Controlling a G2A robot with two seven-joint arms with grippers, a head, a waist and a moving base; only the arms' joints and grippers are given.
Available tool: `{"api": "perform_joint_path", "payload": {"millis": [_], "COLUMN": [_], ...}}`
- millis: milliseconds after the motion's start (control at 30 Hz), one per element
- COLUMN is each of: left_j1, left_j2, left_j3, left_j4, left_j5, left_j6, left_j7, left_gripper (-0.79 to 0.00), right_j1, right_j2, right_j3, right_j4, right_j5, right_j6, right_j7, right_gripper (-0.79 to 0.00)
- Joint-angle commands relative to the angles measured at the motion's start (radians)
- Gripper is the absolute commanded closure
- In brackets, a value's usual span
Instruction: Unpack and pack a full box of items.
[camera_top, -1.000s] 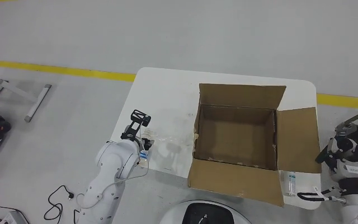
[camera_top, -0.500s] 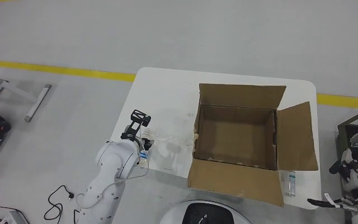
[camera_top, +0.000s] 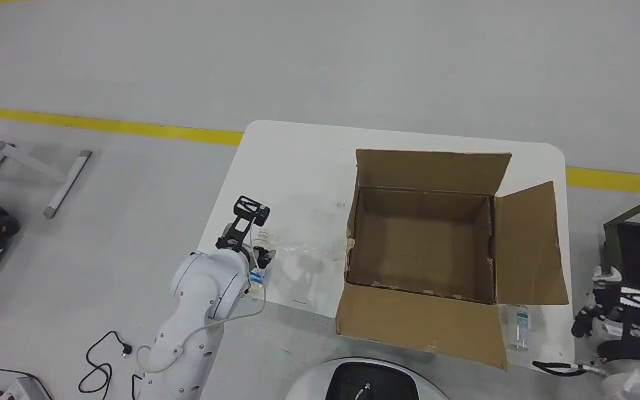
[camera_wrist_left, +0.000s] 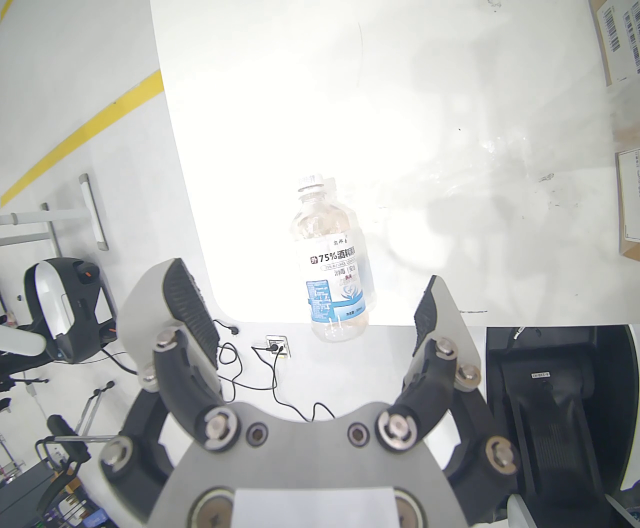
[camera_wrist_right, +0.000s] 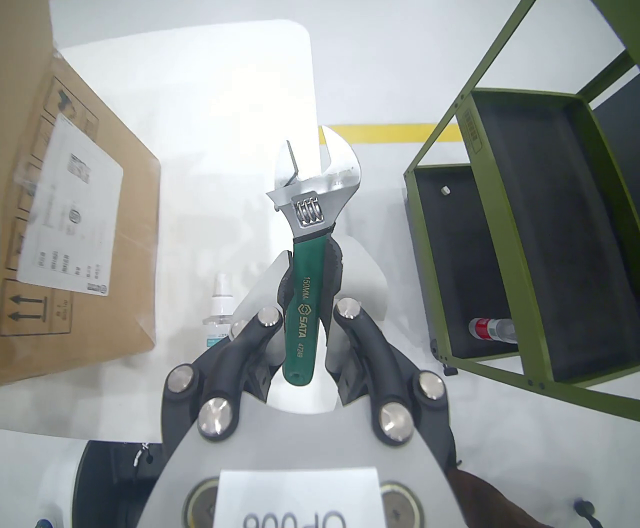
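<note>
Cardboard box (camera_top: 420, 322), flaps open, is seen on the white table (camera_top: 300, 170). A green-handled wrench (camera_wrist_right: 320, 175) is clamped in the right gripper (camera_wrist_right: 310, 272); the left gripper (camera_wrist_left: 305, 295) is spread wide near a clear bottle (camera_wrist_left: 332, 270).

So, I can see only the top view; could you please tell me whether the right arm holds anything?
Observer: Yes, the right pincer is shut on a green-handled wrench.
Operator: Thanks. And the left one?
Observer: The left pincer is open and empty, facing a clear labelled bottle at the edge of the table.
Operator: Is anything in the green cart?
Observer: A small red-and-white item lies in its lower tray.
</note>
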Motion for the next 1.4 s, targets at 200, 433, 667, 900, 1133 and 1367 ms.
{"api": "perform_joint_path", "payload": {"millis": [200,433,667,900,1133,1367], "left_j1": [0.0,0.0,0.0,0.0,0.0,0.0], "left_j2": [0.0,0.0,0.0,0.0,0.0,0.0], "left_j3": [0.0,0.0,0.0,0.0,0.0,0.0], "left_j4": [0.0,0.0,0.0,0.0,0.0,0.0], "left_j5": [0.0,0.0,0.0,0.0,0.0,0.0], "left_j6": [0.0,0.0,0.0,0.0,0.0,0.0], "left_j7": [0.0,0.0,0.0,0.0,0.0,0.0], "left_gripper": [-0.785,-0.785,-0.785,-0.785,-0.785,-0.785], "right_j1": [0.035,0.036,0.005,-0.016,-0.006,0.011], "right_j2": [0.004,0.009,0.014,0.018,0.02,0.022], "right_j3": [-0.037,-0.056,-0.065,-0.073,-0.092,-0.105], "right_j4": [0.113,0.151,0.122,0.103,0.135,0.149], "right_j5": [-0.041,-0.074,-0.094,-0.101,-0.109,-0.111], "right_j6": [-0.001,-0.019,-0.033,-0.047,-0.043,-0.033], "right_j7": [0.025,0.075,0.13,0.191,0.199,0.203], "right_gripper": [0.0,0.0,0.0,0.0,0.0,-0.151]}}
